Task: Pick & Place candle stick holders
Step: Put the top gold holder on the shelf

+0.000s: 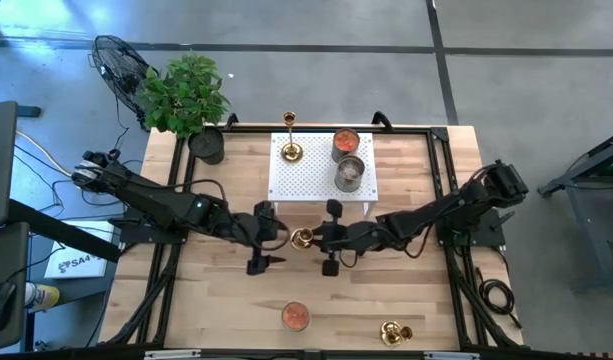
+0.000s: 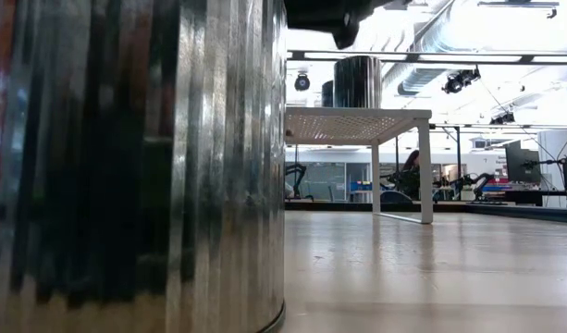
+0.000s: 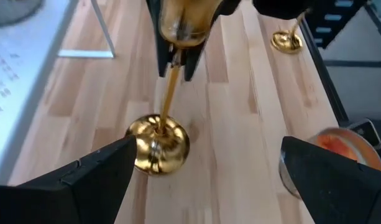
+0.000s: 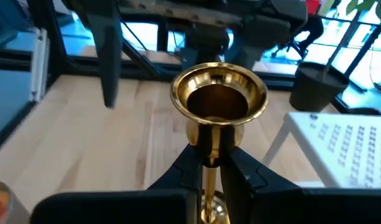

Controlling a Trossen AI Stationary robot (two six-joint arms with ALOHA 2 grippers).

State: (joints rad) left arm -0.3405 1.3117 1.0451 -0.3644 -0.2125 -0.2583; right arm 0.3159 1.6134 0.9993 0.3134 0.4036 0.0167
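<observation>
**Midway: one holder placed, one in my grip, one waiting**

So far one candle stick holder (image 1: pixel 291 150) stands on the white perforated stand (image 1: pixel 321 185) beside two tins (image 1: pixel 347 160). My right hand (image 4: pixel 210 163) is clamped shut on the stem of a second holder (image 1: pixel 303 238), mid-table, just in front of the stand. My left hand (image 1: pixel 265 237) sits just beside it, spread wide, holding nothing. A third holder (image 1: pixel 392 331) waits near the table's front edge, beside a low tin (image 1: pixel 295 317). Bare wood lies between; the stand's near rim looks like my closest obstacle.
</observation>
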